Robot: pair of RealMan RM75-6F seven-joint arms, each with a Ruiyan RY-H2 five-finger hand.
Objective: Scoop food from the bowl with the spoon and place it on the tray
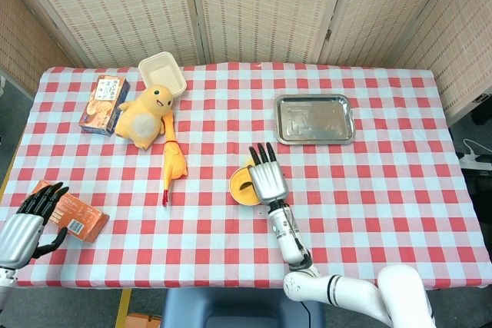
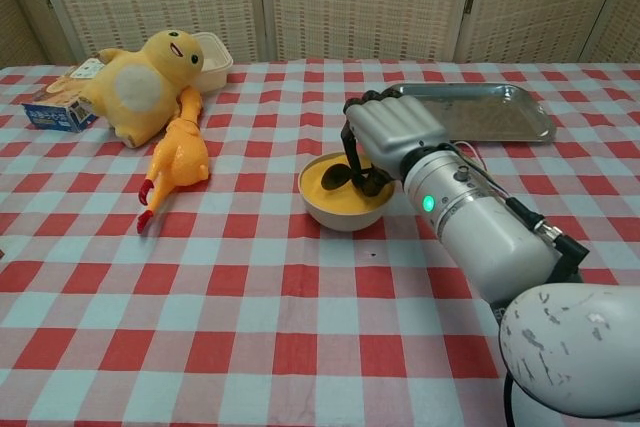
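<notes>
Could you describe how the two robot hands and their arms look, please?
The right robot hand has a silver metal back and black fingers; its silver-grey forearm shows a green light, a thin cable and a white speckled shell. The left robot hand looks alike.
</notes>
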